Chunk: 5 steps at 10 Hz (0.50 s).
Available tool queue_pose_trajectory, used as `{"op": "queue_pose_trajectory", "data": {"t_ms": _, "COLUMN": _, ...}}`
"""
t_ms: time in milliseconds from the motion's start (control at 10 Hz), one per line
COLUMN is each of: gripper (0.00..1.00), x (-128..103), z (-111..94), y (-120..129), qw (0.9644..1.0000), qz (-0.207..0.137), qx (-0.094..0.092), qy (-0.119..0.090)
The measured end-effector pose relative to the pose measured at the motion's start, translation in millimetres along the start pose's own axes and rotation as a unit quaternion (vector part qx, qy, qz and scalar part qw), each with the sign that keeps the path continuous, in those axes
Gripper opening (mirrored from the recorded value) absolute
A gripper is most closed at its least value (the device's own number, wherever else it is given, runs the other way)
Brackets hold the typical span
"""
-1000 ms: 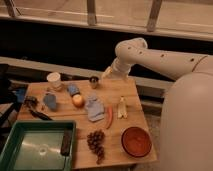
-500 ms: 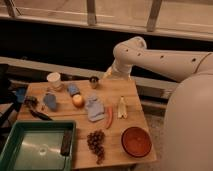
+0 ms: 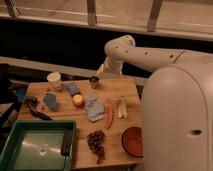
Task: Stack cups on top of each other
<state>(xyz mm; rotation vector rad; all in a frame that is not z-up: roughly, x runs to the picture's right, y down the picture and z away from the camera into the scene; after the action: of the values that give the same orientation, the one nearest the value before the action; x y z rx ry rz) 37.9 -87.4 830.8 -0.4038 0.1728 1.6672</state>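
Shiny metal cup (image 3: 94, 81) nr gripper (image 3: 101, 73), tapered white cup (image 3: 54, 79) standing apart

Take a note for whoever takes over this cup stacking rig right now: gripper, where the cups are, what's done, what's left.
Gripper: open and empty, at the far edge of the table, just right of the metal cup.
White cup: standing at the far left of the table.
Dark metal cup: near the middle of the far edge, apart from the white cup.
Done: nothing stacked yet.
Left: grasp one cup and set it on the other.
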Motion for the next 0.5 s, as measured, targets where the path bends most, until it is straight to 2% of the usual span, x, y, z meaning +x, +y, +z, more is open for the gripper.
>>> {"op": "queue_pose_trajectory", "data": {"t_ms": 300, "gripper": 0.8, "x": -25, "z": 32, "y": 8, "qw": 0.9995, "qz": 0.006, "qx": -0.027, "qy": 0.015}}
{"op": "queue_pose_trajectory", "data": {"t_ms": 500, "gripper": 0.8, "x": -36, "z": 46, "y": 11, "qw": 0.9989, "qz": 0.016, "qx": -0.04, "qy": 0.015}}
